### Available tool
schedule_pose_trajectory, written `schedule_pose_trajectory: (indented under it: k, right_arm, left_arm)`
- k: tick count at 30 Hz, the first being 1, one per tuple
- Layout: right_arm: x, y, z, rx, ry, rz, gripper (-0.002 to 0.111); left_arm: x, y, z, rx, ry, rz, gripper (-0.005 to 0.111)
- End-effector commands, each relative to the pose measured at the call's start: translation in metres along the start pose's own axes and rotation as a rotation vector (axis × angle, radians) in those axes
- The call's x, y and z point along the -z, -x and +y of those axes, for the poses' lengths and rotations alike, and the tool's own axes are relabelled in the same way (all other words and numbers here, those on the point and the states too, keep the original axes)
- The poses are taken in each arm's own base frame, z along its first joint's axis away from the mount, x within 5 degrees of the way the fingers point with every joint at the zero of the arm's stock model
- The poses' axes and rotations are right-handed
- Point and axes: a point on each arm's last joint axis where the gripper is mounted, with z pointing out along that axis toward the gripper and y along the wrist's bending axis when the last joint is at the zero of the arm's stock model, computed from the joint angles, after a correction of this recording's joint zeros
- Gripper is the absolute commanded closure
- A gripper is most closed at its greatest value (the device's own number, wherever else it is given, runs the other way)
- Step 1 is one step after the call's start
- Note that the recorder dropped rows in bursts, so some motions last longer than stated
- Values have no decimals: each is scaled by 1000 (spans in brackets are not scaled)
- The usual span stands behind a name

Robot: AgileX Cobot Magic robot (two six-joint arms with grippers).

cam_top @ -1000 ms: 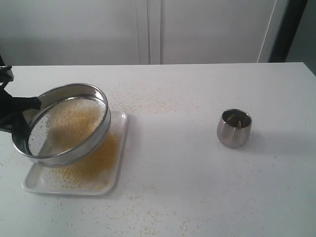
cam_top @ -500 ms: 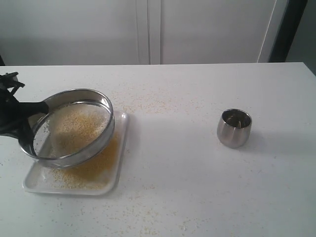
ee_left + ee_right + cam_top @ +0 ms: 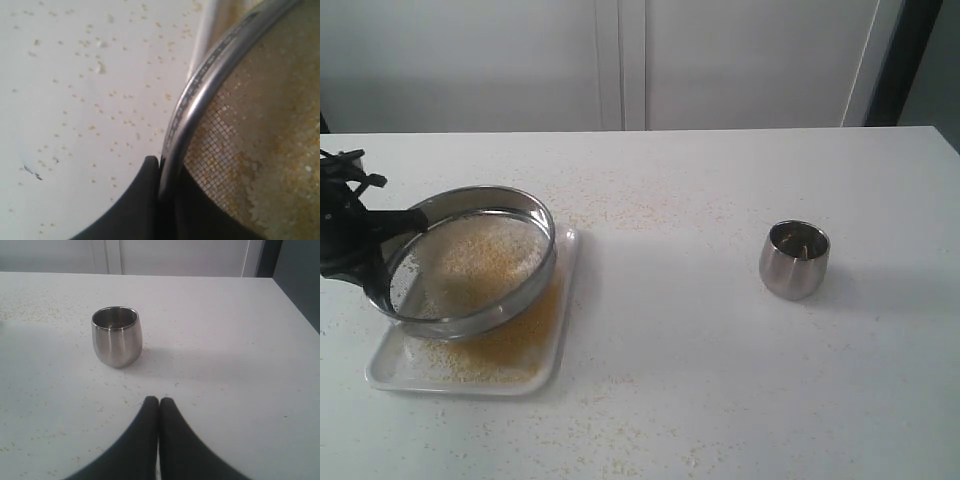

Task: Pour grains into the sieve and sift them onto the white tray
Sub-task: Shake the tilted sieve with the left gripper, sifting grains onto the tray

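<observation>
The sieve (image 3: 542, 262), steel-rimmed with a mesh bottom, hangs slightly tilted just above the white tray (image 3: 567, 300). Pale grains (image 3: 485, 255) lie on its mesh, and yellow-tan meal (image 3: 515, 340) covers the tray beneath. My left gripper (image 3: 382, 245) is shut on the sieve's left rim. In the left wrist view the rim (image 3: 200, 90) runs between the black fingers (image 3: 145, 195), with the left gripper (image 3: 162, 170) clamped on it and grains (image 3: 285, 150) on the mesh. My right gripper (image 3: 159, 402) is shut and empty, low over the table.
A small steel cup (image 3: 794, 260) stands upright on the right of the table; the same cup (image 3: 116, 337) is just ahead of my right gripper. Stray specks are scattered over the tabletop around the tray. The table's far edge meets a pale wall.
The sieve has shifted right and levelled out from a steeper tilt, carried by my left gripper. The cup and right gripper have not moved.
</observation>
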Motion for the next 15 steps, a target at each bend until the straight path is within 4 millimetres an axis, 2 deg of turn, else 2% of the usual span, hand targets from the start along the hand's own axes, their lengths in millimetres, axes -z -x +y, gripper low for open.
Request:
schedule_pose_trajectory:
  k: [1, 2, 5, 6, 9, 10, 11, 14, 15]
  right_arm:
    - [0, 0, 0, -5, -7, -15, 108]
    - [0, 0, 0, -5, -7, -15, 108]
    - [0, 0, 0, -5, -7, -15, 108]
    - [0, 0, 0, -5, -7, -15, 108]
    - [0, 0, 0, -5, -7, -15, 108]
    - [0, 0, 0, -5, -7, -15, 108]
    - [0, 0, 0, -5, -7, -15, 108]
    - [0, 0, 0, -5, -7, -15, 108]
    - [0, 0, 0, -5, -7, -15, 108]
  left_arm:
    - [6, -7, -17, -242, -76, 18, 107]
    - [5, -5, -14, -252, -47, 6, 107]
    - [7, 2, 5, 88, -12, -7, 107]
    - [8, -1, 2, 112, -44, 22, 107]
    - [9, -11, -18, -204, -107, 61, 107]
    - [9, -10, -18, -255, -91, 42, 107]
    - [9, -7, -16, -234, -62, 14, 107]
    - [10, 2, 2, 75, -28, -22, 107]
    - [10, 1, 1, 90, -50, -4, 107]
